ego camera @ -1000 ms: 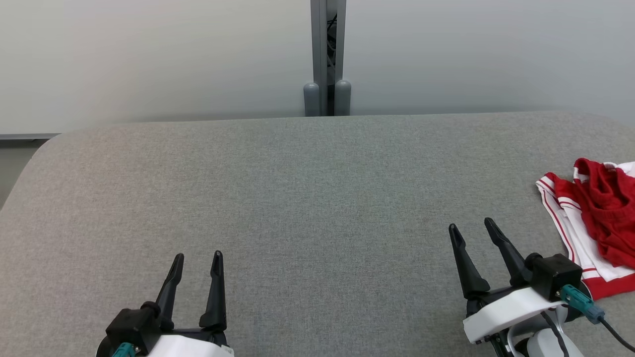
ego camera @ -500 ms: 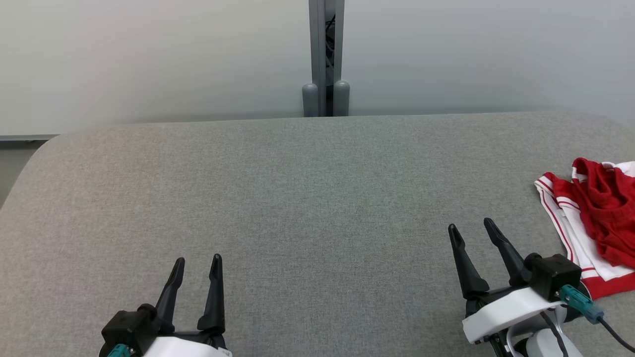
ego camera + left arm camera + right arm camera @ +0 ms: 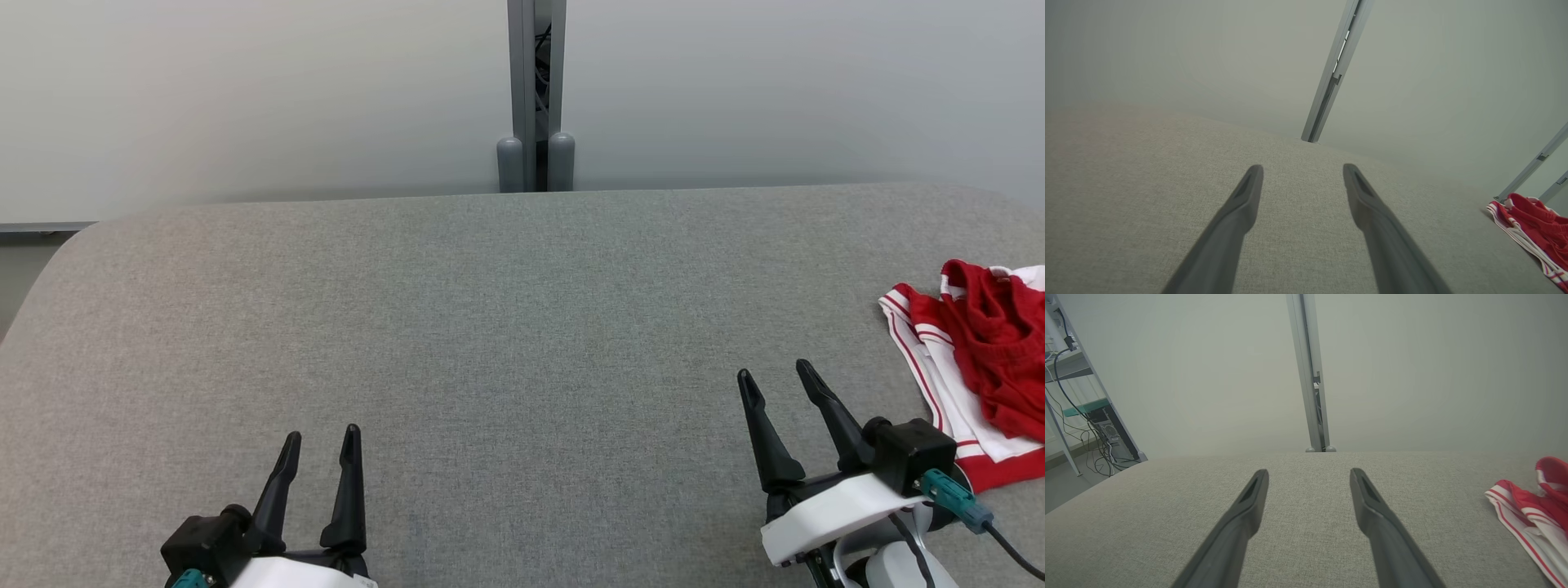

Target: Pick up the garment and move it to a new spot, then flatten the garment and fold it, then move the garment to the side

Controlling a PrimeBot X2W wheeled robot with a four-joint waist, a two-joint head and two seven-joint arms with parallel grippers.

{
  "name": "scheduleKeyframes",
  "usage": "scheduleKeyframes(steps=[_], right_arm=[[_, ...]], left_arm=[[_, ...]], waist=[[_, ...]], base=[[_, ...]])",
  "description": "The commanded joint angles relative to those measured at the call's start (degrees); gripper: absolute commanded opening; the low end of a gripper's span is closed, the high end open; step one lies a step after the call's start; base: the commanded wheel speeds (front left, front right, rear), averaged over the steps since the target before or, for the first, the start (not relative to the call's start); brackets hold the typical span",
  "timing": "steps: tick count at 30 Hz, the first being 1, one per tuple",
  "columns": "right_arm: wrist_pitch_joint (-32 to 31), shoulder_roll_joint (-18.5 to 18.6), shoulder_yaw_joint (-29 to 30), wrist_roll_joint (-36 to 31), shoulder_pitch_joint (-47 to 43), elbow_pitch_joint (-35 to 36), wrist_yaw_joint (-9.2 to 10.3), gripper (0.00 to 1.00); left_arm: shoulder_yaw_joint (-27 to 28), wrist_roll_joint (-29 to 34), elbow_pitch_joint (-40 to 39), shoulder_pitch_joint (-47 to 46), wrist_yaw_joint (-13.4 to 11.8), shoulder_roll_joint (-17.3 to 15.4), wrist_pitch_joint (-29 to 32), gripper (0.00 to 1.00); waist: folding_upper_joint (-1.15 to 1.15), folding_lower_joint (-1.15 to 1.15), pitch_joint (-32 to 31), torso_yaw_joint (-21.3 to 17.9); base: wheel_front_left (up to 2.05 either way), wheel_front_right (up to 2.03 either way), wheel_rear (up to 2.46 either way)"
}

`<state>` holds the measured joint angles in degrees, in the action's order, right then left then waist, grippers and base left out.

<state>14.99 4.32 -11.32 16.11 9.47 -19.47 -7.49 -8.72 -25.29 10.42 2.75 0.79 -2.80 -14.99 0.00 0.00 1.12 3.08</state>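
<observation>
Head view: the red-white garment (image 3: pixel 1000 359) lies at the frame's right edge on the worktop (image 3: pixel 490 327). Left gripper (image 3: pixel 322 433) and right gripper (image 3: pixel 774 369) hold their jaws spread, empty; the right is clear of the garment.

This looks like a robotics lab or test room rather than a home. A wide work surface (image 3: pixel 490 310) covered in plain grey fabric stands against pale, bare partition panels (image 3: pixel 245 98), which are joined by a grey metal post (image 3: pixel 535 82) with wiring inside its slot. In the right wrist view, off beside the surface, a computer tower (image 3: pixel 1112 435) sits on the floor amid loose black cables (image 3: pixel 1097 457) under a metal-framed bench (image 3: pixel 1086 406)
</observation>
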Motion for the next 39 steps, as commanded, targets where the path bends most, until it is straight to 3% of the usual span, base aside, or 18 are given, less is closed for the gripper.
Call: scheduleKeyframes(steps=[1,23,24,28,39], right_arm=[[0.3,0.3,0.2,-0.1,0.4,-0.2,-0.01,1.0],[0.3,0.6,-0.7,0.6,0.5,-0.8,-0.01,1.0],[0.0,0.1,-0.5,0.6,0.4,-0.8,0.0,0.0],[-0.5,-0.4,-0.4,1.0,-1.4,-2.5,0.0,0.0],[-5.3,-0.2,5.4,12.8,-2.8,-0.4,0.0,0.0]], left_arm=[[0.2,-0.4,0.2,-0.3,0.2,-0.2,-0.2,1.0],[0.5,-2.2,0.9,-0.3,0.0,-0.2,-0.2,1.0],[0.2,-2.4,0.9,0.0,0.0,0.0,0.0,0.0],[0.0,-2.8,2.9,1.0,0.0,0.2,0.4,0.0],[-1.5,-13.1,3.7,-1.6,1.0,0.1,1.4,0.0]], waist=[[0.0,0.0,0.0,0.0],[0.0,0.0,-0.2,0.1],[0.0,0.0,-0.2,0.1],[0.0,0.0,-0.2,0.1],[0.0,0.0,-0.3,-0.2]], base=[[0.0,0.0,0.0],[0.0,0.0,0.0],[0.0,0.0,0.0],[0.0,0.0,0.0],[0.0,0.0,0.0]])
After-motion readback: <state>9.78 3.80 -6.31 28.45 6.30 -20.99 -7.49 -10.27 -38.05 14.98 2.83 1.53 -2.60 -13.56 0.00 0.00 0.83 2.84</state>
